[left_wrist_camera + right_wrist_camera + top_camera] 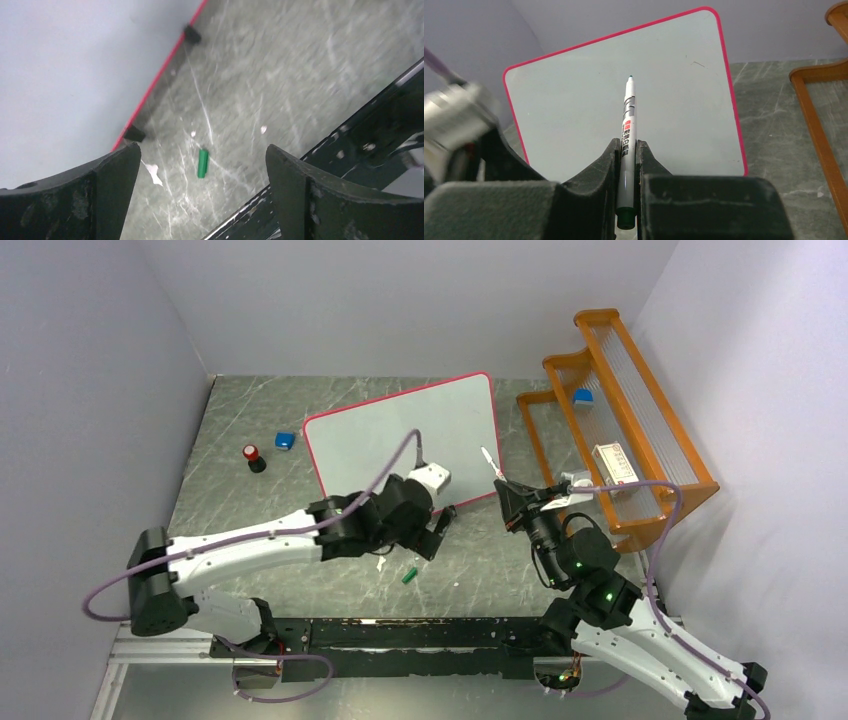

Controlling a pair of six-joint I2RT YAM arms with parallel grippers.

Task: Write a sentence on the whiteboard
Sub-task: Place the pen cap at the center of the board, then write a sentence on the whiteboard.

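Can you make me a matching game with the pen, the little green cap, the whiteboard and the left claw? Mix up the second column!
1. marker
2. green cap
3. whiteboard
4. left gripper

A. wide open, holding nothing
B. pinched in the right gripper
C. lying on the table
D. pink-red frame, no words yet

Pairs: 1-B, 2-C, 3-D, 4-A
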